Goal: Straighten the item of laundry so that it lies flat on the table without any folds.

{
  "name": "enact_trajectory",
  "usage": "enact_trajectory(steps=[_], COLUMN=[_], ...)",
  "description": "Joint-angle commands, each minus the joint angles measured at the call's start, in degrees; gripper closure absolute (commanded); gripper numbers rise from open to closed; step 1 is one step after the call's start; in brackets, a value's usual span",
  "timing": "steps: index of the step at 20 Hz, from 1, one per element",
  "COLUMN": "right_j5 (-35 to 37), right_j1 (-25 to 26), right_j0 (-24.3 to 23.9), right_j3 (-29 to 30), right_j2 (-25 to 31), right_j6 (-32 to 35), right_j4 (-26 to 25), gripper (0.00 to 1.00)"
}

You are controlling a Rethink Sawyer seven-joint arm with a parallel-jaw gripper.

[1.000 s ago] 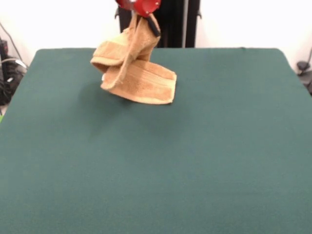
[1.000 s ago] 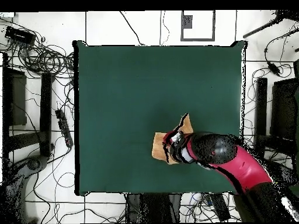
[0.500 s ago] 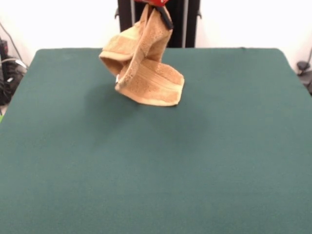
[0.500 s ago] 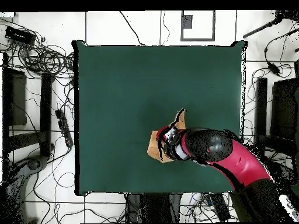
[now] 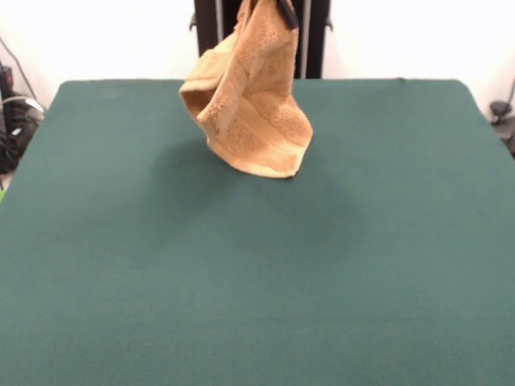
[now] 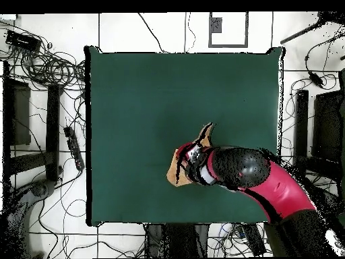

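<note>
Near the table's (image 5: 386, 265) far edge I have the towel (image 5: 251, 112) pinched in the gripper (image 5: 272, 6), hanging bunched, lowest fold touching cloth. Next I'd drag and lay it flat.

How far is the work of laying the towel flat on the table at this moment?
Done: the pincer has a grip on the towel by its top part. In hand: the towel hangs bunched from it, only its lowest edge near or on the green table; the overhead view shows the arm above it. Left: everything that counts. The cloth is folded on itself, so it must be spread out and released flat.
</note>
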Motion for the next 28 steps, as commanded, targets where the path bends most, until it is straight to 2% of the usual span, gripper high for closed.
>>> enact_trajectory(steps=[1, 6, 12, 15, 18, 22, 23, 28], right_j5=[7.83, 9.43, 9.18, 8.41, 7.41, 5.04, 4.00, 2.12], right_j1=[-4.83, -8.28, -8.91, -7.67, -8.87, -7.33, -7.39, -7.61], right_j0=[0.79, -0.35, -1.30, -1.70, -2.39, -3.96, -4.87, -6.14], right_j3=[6.74, 8.13, 8.94, 8.56, 10.21, 10.50, 11.43, 11.16], right_j2=[8.39, 10.48, 11.42, 11.48, 12.62, 14.07, 15.44, 16.73], right_j6=[-2.99, -4.56, -6.74, -7.06, -8.14, -10.37, -10.61, -12.09], right_j4=[6.84, 11.34, 13.80, 12.97, 14.14, 12.31, 12.99, 9.89], gripper=[1.00, 1.00, 1.00, 1.00, 1.00, 1.00, 0.00, 0.00])
